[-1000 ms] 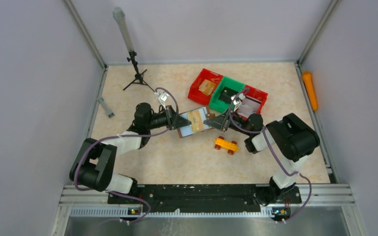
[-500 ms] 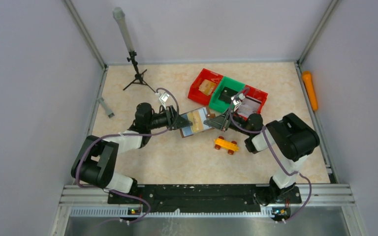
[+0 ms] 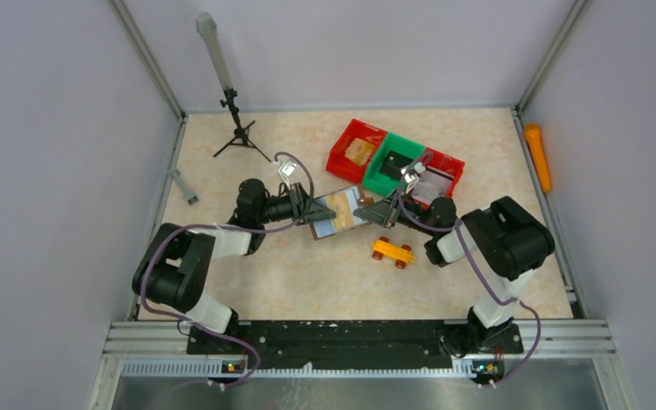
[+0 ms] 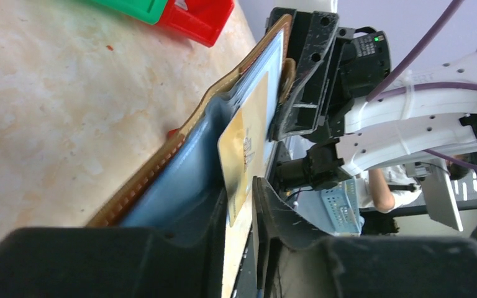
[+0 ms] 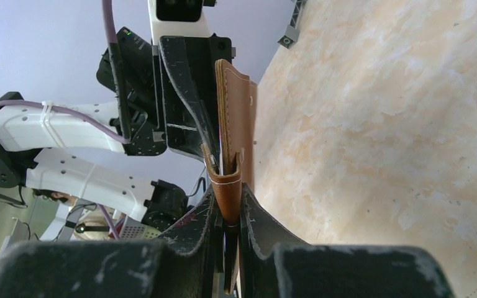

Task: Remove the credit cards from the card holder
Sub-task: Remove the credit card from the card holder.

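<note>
The card holder [image 3: 331, 224] is a brown wallet, open and held up between my two grippers at mid-table. Its greyish-blue inner pockets [image 4: 192, 167] face my left gripper. My left gripper [image 3: 312, 209] is at its left end, jaws nearly together around a gold credit card [image 4: 245, 143] that sticks out of a pocket; the gripper shows in the left wrist view [image 4: 239, 192]. The card shows in the top view [image 3: 340, 205]. My right gripper [image 3: 374, 209] is shut on the wallet's brown edge [image 5: 236, 118], pinching it between the fingers [image 5: 227, 198]. Another gold card shows in the left red bin.
An orange toy car [image 3: 392, 251] lies just in front of the wallet. A red bin [image 3: 354, 149], a green bin [image 3: 397, 162] and another red bin [image 3: 444, 171] stand behind it. A tripod [image 3: 237, 132] stands at the back left, an orange object [image 3: 538, 158] by the right wall.
My left arm's elbow and forearm have shifted toward the wallet. The grippers and the wallet have hardly moved. The right arm is still.
</note>
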